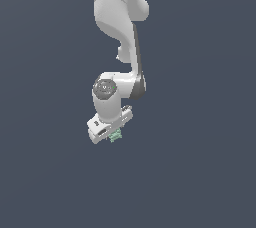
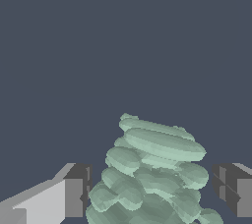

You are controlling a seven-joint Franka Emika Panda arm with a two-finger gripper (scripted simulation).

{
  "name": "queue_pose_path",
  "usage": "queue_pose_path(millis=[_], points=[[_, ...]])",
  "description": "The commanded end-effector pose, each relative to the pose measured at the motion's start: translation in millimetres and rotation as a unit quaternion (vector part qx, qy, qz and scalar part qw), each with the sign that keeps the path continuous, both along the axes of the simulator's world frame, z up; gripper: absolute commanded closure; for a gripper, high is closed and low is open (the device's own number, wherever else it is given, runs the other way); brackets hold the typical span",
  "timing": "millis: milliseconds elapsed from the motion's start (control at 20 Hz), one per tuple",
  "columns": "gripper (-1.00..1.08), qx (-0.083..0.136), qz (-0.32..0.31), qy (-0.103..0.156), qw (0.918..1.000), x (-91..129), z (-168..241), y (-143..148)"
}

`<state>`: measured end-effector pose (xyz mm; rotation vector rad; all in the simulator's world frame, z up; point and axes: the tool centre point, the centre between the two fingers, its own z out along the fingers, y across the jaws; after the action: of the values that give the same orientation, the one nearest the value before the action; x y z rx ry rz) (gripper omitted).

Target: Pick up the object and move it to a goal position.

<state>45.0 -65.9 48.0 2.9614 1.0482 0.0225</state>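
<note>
arm [image 1: 117,17]: glossy white, made of rounded, bulging segments, thick near the top and narrower lower down
joints: dark grey to black bands where the segments meet, seen at the top edge and along the elbow
wrist [image 1: 105,88]: a round grey cap with a darker ring and a small green speck on its face
gripper [image 1: 111,131]: a white, boxy crossbar with a dark slot on one face
fingers [image 2: 74,196]: blocky, flat-sided, pale grey on the lit faces and dark grey on the shaded ones, with chamfered corners
</note>
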Motion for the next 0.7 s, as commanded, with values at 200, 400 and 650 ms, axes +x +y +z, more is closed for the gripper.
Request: queue_pose_path(millis=[200, 400, 650], points=[[1.08, -0.002, -0.006, 0.006, 1.0000, -6.1, -5.4, -9.0], [1.08, -0.002, -0.006, 0.006, 1.0000, -9.8, 2.4, -3.7], [1.08, -0.003, -0.006, 0.006, 1.0000, -18.8, 21.3, 9.2]])
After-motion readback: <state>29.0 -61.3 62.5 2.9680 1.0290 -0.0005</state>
